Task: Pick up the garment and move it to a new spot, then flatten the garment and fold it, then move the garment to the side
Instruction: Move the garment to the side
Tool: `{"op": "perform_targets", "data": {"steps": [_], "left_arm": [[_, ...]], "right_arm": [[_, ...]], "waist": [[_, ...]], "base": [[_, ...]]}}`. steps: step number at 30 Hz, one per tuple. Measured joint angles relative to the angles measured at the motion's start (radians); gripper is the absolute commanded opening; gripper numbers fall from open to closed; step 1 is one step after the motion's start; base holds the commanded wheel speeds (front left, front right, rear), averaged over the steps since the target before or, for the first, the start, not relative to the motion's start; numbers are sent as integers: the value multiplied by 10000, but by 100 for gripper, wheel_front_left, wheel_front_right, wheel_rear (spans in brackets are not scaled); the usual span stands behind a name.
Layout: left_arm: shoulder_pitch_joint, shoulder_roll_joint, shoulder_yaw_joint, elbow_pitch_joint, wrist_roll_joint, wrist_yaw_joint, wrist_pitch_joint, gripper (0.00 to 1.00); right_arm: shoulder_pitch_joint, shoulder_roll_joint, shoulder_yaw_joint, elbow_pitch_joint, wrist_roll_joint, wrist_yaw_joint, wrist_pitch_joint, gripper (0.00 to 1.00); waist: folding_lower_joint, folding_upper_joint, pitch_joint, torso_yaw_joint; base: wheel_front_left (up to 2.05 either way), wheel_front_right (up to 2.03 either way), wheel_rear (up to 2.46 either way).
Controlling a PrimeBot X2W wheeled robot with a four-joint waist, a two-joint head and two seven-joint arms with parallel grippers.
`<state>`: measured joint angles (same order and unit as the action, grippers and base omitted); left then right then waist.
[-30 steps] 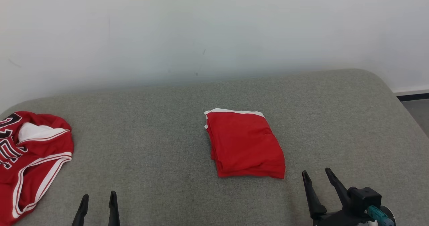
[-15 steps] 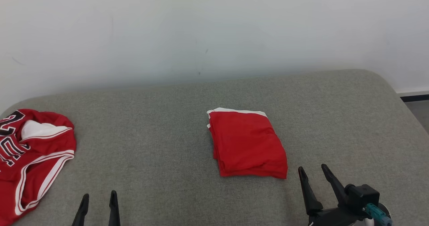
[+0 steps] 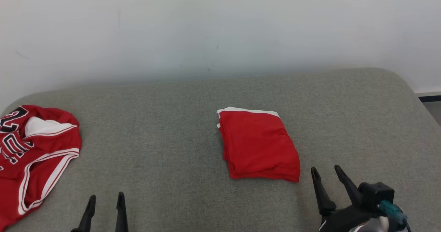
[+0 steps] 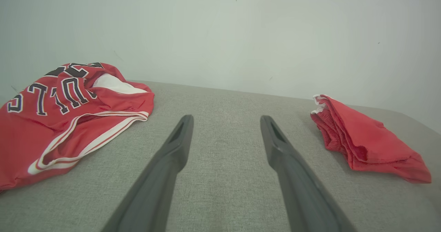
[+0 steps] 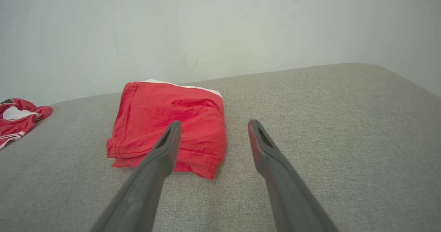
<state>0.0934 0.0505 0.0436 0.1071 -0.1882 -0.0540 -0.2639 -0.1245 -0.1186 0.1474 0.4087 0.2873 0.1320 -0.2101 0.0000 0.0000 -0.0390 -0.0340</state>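
Garment (image 3: pixel 260 144), folded red with a white strip along its far edge, is lying flat around the middle of the grey cushion (image 3: pixel 165 139), stacked in several layers; possibly shorts, the fold is hiding the shape. In the left wrist view it (image 4: pixel 365 142) is sitting off to the right, layer edges showing. In the right wrist view it (image 5: pixel 155 115) is lying just ahead and left of the fingers, one finger covering part of its near edge in the picture

Right gripper (image 3: pixel 325 171) is hanging just beside the garment's near right corner, jaws spread, holding nothing, not touching the cloth; same in its own view (image 5: pixel 213 125). Left gripper (image 3: pixel 106 199) is sitting low at the near edge, jaws spread and empty (image 4: pixel 226 122), well apart from the garment, bare cushion between them; its body is being cut off by the frame bottom

Red jersey (image 3: pixel 38 156) with white trim and black lettering is lying crumpled at the far left, running out of frame; lettering (image 4: pixel 51 122) is folded over and hard to read. Small corner of it is showing in the right wrist view (image 5: pixel 17 118). Pale wall (image 3: pixel 206 25) is running behind the cushion, dark strip (image 3: pixel 429 97) at far right
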Motion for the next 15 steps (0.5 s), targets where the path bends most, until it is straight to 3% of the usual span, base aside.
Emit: {"op": "perform_targets", "data": {"steps": [5, 10, 15], "left_arm": [[-24, -4, -228, 13, 35, -90, 2, 100], [-159, 2, -408, -42, 35, -173, 0, 100], [-577, -6, -646, -69, 79, -288, 0, 100]], "right_arm": [[-825, -472, 48, 244, 282, 0, 851, 100], [-2214, -926, 309, 782, 1335, 0, 2061, 100], [-3650, -1377, 240, 1929, 1714, 0, 3085, 100]], "waist": [[0, 0, 112, 204], [0, 0, 360, 532], [1, 0, 795, 965]], "base": [[0, 0, 0], [0, 0, 0], [0, 0, 0]]}}
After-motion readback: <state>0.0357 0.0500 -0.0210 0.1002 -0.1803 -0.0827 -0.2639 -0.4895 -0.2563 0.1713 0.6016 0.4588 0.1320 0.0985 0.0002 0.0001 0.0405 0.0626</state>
